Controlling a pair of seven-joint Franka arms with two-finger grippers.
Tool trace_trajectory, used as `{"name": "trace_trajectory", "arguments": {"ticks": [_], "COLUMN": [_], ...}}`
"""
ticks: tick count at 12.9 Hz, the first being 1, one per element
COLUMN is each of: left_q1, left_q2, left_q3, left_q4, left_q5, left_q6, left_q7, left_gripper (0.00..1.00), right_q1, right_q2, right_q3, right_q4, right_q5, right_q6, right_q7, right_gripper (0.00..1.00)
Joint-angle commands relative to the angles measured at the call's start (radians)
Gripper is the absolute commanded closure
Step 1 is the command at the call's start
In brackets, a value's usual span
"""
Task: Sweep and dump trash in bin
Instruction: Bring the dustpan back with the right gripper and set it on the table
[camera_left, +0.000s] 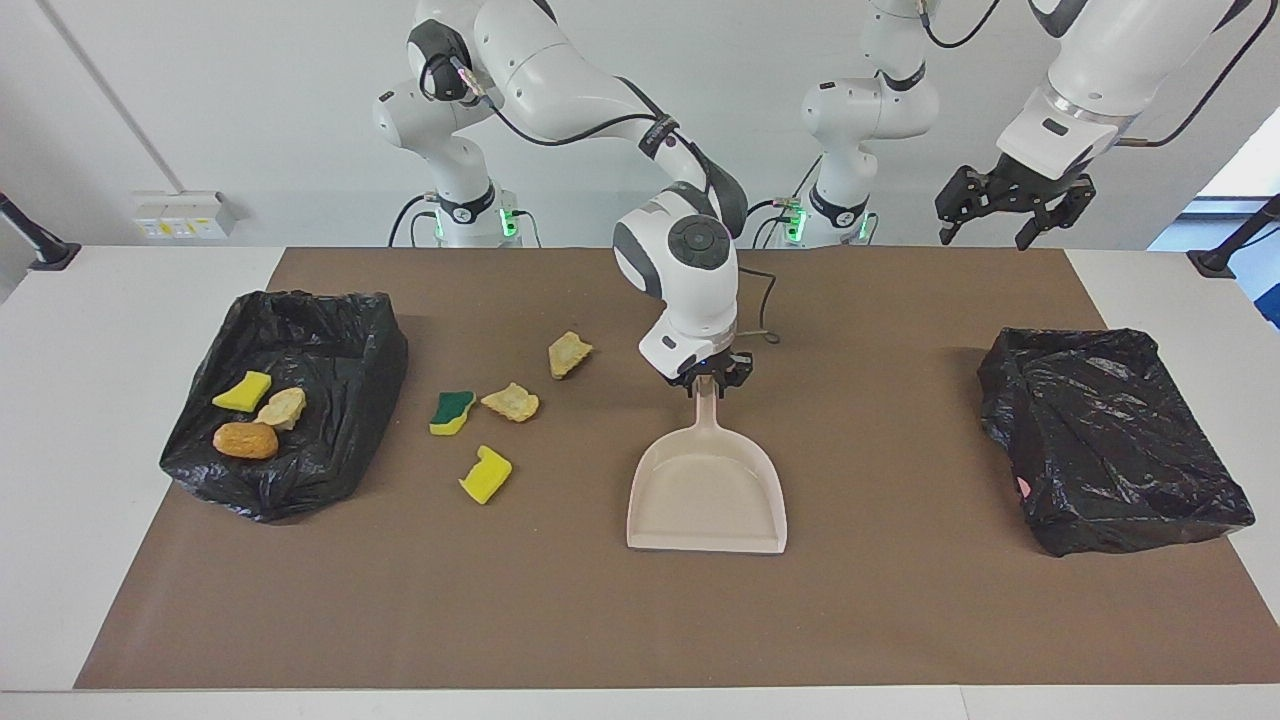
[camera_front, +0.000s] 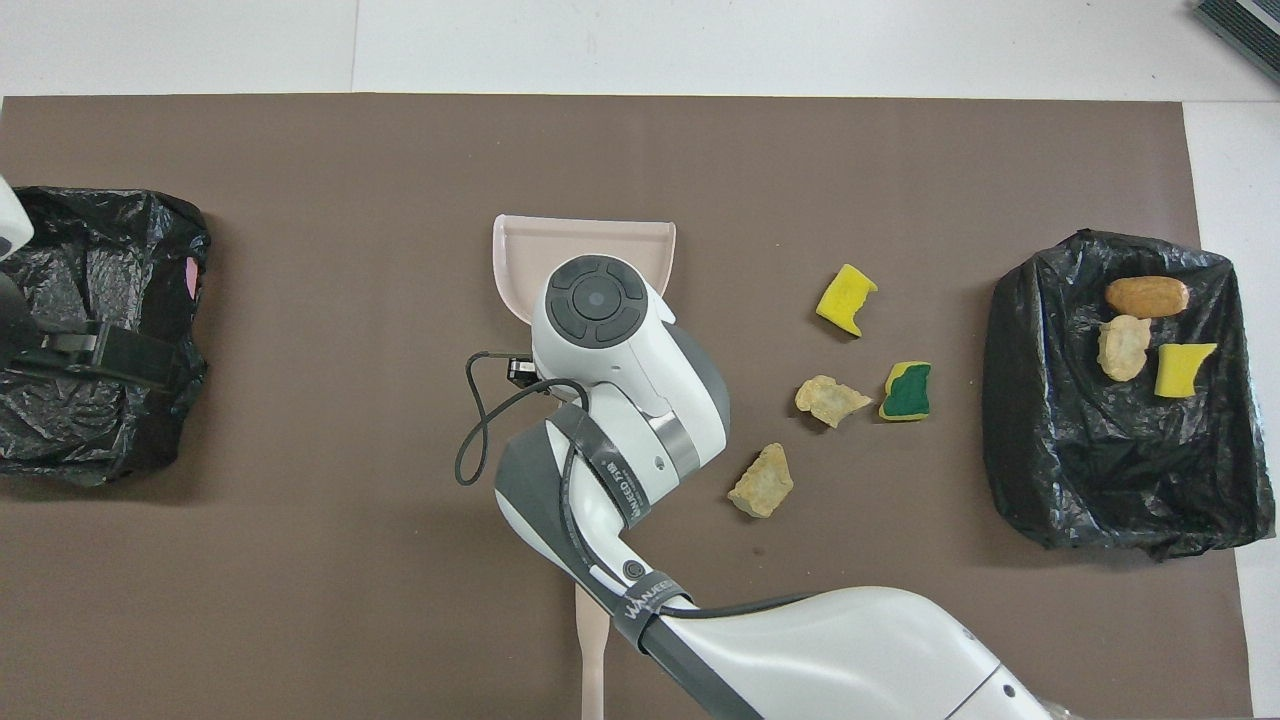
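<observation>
Four scraps of trash lie loose on the brown mat (camera_left: 900, 620), all toward my right arm's end of the table: a yellow sponge piece (camera_left: 485, 474), a green-topped sponge piece (camera_left: 452, 411), and two pale bread-like chunks, one (camera_left: 511, 401) just beside the green-topped piece and one (camera_left: 569, 354) nearer to my bases. Three more sit in the black-lined bin (camera_left: 330, 330) at that same end: a second yellow sponge (camera_left: 242, 391), a pale crust (camera_left: 281, 408) and a golden-brown roll (camera_left: 245, 440).

My right gripper (camera_left: 712, 376) is down at the top of the beige dustpan's handle; whether those fingers are clamped on it or slack I cannot tell. The dustpan (camera_left: 707, 490) lies flat on the mat near the table's middle, its pan with nothing in it, its open lip pointing away from me (from overhead my own wrist covers most of it).

My left gripper (camera_left: 1010, 205) waits in the air with its fingers spread wide, over my left arm's end of the table. A second black-lined bin (camera_left: 1110, 440) sits at my left arm's end.
</observation>
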Motion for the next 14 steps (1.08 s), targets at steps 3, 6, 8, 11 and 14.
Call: {"name": "trace_trajectory", "arguments": {"ticks": [3,6,8,11,14], "left_q1": [-0.003,-0.003,-0.003,-0.003,-0.003], "left_q2": [-0.005,-0.005,-0.005,-0.005,-0.005], "left_q3": [0.003,0.003,0.003,0.003,0.003], "left_q4": [0.003,0.003,0.003,0.003,0.003], "left_q5": [0.017,0.017,0.017,0.017,0.017], "left_q6": [-0.009,-0.009,-0.009,-0.009,-0.009], "left_q7": [0.002,0.002,0.002,0.002,0.002], "left_gripper": [0.00,0.00,0.00,0.00,0.00], "right_q1": [-0.003,-0.002,0.011,0.084,0.168], "right_q2": [-0.161,-0.318,-0.405,-0.522,-0.634], "right_q3": [0.000,0.000,0.000,0.000,0.001], "right_q4": [-0.042,-0.115,-0.164,-0.337,-0.604], "right_q5": [0.013,0.023,0.025,0.097,0.157], "right_q6": [-0.157,-0.306,-0.421,-0.407,-0.195], "right_q7": [-0.025,-0.028,-0.013,0.056,0.126], "right_gripper": [0.00,0.00,0.00,0.00,0.00]}}
